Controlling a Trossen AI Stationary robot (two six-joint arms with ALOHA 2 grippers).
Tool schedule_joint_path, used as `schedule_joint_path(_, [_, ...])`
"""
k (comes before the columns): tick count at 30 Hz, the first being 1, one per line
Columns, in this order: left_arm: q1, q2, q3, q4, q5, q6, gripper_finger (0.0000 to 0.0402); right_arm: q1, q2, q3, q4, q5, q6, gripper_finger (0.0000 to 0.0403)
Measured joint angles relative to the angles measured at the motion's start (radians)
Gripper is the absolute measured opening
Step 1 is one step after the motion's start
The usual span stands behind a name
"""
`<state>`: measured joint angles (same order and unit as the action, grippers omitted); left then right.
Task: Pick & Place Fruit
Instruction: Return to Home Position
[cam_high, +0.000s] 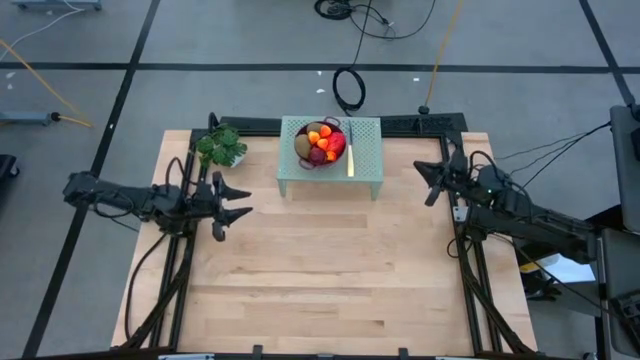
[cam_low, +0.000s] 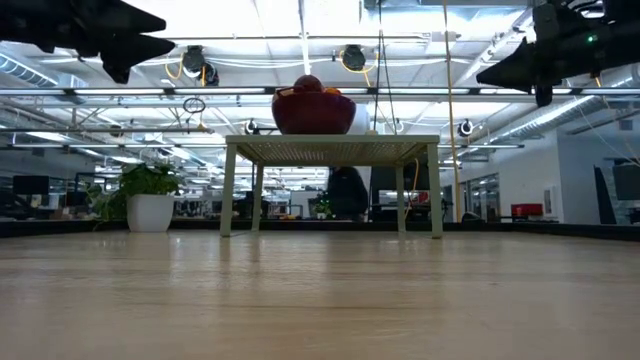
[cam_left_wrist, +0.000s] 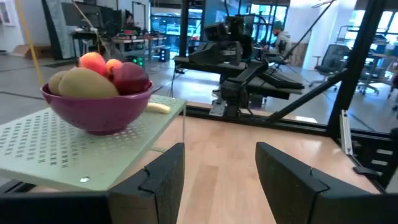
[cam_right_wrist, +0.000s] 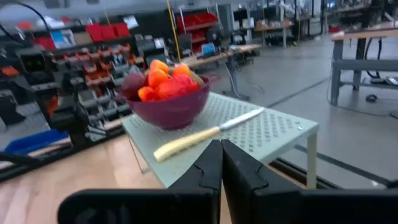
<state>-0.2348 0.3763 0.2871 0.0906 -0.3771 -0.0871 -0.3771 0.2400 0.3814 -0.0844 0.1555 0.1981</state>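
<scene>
The fruit (cam_high: 322, 143) lies heaped in a dark red bowl (cam_left_wrist: 99, 112) that stands on a pale green perforated stand (cam_high: 365, 170) at the table's far middle. I see a brown-green oval (cam_left_wrist: 87, 84), a dark red ball (cam_left_wrist: 129, 78) and orange pieces (cam_right_wrist: 158, 74) in it. My left gripper (cam_high: 245, 202) hovers open to the left of the stand, pointing level, nothing between its fingers (cam_left_wrist: 158, 180). My right gripper (cam_high: 425, 175) hovers shut to the right of the stand, also level and empty; its own wrist view shows the fingers (cam_right_wrist: 214, 168) closed together.
A yellow-handled knife (cam_right_wrist: 205, 134) lies on the stand beside the bowl, on its right side. A potted green plant (cam_high: 220, 145) stands at the table's far left, close behind my left gripper. The bare wooden tabletop (cam_high: 320, 270) stretches toward the near edge.
</scene>
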Motion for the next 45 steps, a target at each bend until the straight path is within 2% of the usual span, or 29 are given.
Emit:
schedule_joint_path(8, [0.141, 0.000, 0.000, -0.002, 0.174, 0.002, 0.0198, 0.000, -0.041, -0.057, 0.029, 0.000, 0.000, 0.0000])
schedule_joint_path(12, [0.180, 0.000, 0.000, -0.034, 0.219, -0.026, 0.0198, 0.000, -0.052, -0.091, 0.028, 0.000, 0.048, 0.0000])
schedule_joint_path(21, [0.159, -0.020, -0.008, -0.081, 0.221, -0.064, 0.0198, 0.000, -0.052, -0.126, 0.032, 0.006, 0.063, 0.0000])
schedule_joint_path(32, [0.084, -0.250, -0.008, -0.209, 0.148, 0.006, 0.0198, 0.000, -0.052, -0.126, 0.036, 0.003, 0.007, 0.0000])
schedule_joint_path(39, [0.050, -0.267, -0.008, -0.291, 0.148, 0.037, 0.0198, 0.000, -0.052, -0.126, 0.033, 0.002, -0.001, 0.0000])
schedule_joint_path(45, [0.036, -0.267, -0.009, -0.291, 0.160, 0.067, 0.0198, 0.000, -0.052, -0.126, -0.018, 0.005, -0.005, 0.0000])
